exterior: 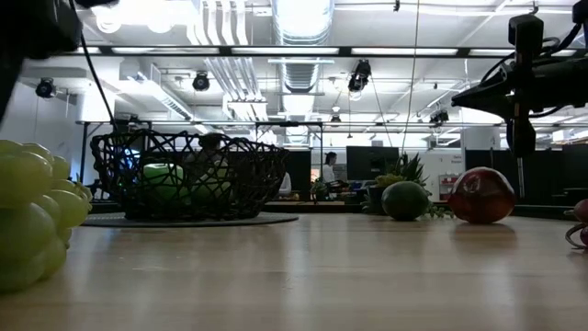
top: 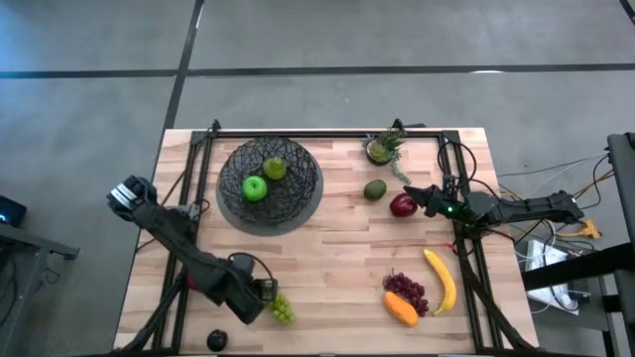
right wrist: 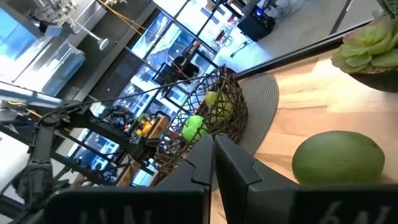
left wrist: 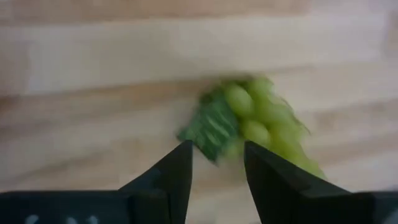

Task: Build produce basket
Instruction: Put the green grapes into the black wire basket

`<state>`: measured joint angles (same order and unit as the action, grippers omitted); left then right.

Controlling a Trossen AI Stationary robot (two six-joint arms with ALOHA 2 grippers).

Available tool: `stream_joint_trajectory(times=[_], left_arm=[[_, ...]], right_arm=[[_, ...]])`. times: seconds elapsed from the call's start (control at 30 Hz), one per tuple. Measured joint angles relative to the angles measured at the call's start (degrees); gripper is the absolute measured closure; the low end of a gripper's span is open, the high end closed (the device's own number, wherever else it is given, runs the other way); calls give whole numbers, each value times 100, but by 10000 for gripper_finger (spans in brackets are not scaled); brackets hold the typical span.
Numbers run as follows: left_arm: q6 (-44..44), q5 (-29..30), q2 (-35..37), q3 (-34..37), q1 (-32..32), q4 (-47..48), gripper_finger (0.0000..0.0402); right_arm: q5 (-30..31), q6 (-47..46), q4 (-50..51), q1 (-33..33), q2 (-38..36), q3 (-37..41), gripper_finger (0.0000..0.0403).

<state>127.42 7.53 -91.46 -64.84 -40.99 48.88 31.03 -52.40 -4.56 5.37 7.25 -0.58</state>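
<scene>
The dark wire basket (top: 270, 183) stands on a flat grey disc (top: 298, 220) and holds a green apple (top: 255, 188) and a yellow-green fruit (top: 275, 169). My left gripper (top: 266, 297) is near the near edge, open, with its fingers just short of the green grapes (left wrist: 261, 121), which lie on the table; their leaf (left wrist: 208, 129) faces the gap. My right gripper (top: 415, 194) is shut and hovers above and just right of the red apple (top: 402, 206). In the low view it (exterior: 464, 95) is well above the apple (exterior: 480, 195).
An avocado (top: 374, 189) and a small spiky plant (top: 385, 147) stand far of the red apple. Purple grapes (top: 405, 290), an orange piece (top: 401, 308) and a banana (top: 443, 281) lie near right. A dark plum (top: 216, 340) sits at the near edge.
</scene>
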Motion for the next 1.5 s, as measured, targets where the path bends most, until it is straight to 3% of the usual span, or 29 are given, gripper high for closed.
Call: stream_joint_trajectory(times=[0.37, 0.73, 0.87, 1.17, 1.33, 1.5], left_arm=[[-25, 89, 136, 1449, 166, -2509, 235], [-197, -136, 140, 1830, 168, -2817, 238], [-235, -147, 140, 1962, 168, -3109, 266], [-560, -151, 178, 1985, 168, -3234, 391], [-682, -140, 490, 1923, 168, -3168, 392], [-1048, 358, 975, 1828, 190, -3091, 392]], right_arm=[[4, 94, -2, 0, -2, 0, 394], [4, 39, -2, 0, -2, 0, 394], [4, 37, -2, 0, -2, 0, 394], [4, 35, -2, 0, -2, 0, 394], [4, 37, -2, 0, -2, 0, 394], [4, 50, 0, 0, -2, 0, 394]])
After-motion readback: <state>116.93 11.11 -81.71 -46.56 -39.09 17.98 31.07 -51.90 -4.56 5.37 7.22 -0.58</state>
